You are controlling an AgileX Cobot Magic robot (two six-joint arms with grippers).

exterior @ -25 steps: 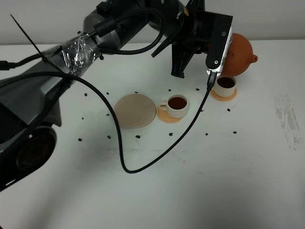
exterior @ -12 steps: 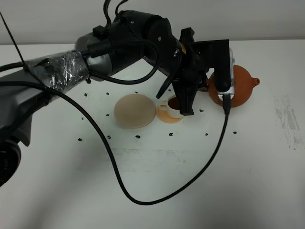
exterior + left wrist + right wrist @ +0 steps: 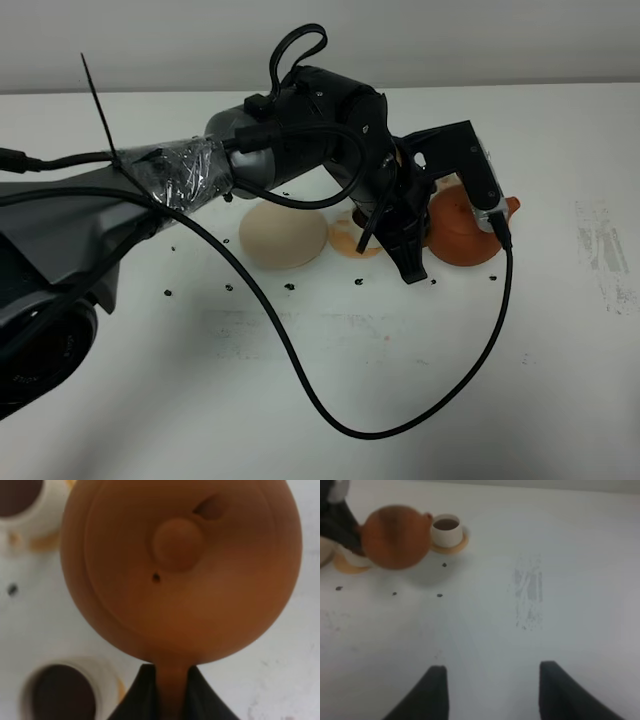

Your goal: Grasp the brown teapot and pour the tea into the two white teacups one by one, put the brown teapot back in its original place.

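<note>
My left gripper (image 3: pixel 172 696) is shut on the loop handle of the brown teapot (image 3: pixel 466 232), which hangs upright just above the white table; its lid knob (image 3: pixel 177 544) faces the left wrist camera. The two white teacups (image 3: pixel 64 694) (image 3: pixel 22 502) hold dark tea and sit beside the pot on orange coasters (image 3: pixel 343 240). In the exterior view the arm hides both cups. The right wrist view shows the teapot (image 3: pixel 395 536) with one teacup (image 3: pixel 446 529) beyond it. The pale beige saucer (image 3: pixel 283 236) lies bare to the left of the pot. My right gripper (image 3: pixel 492 692) stands open over bare table.
Small dark specks (image 3: pixel 290 287) are scattered around the saucer and cups. A black cable (image 3: pixel 350 428) loops from the left arm over the front of the table. A scuffed grey patch (image 3: pixel 603 250) marks the table's right side.
The left arm has carried the teapot from the back right, behind the far cup, forward and down. It now hangs low in front of the cups, and the arm covers both.
</note>
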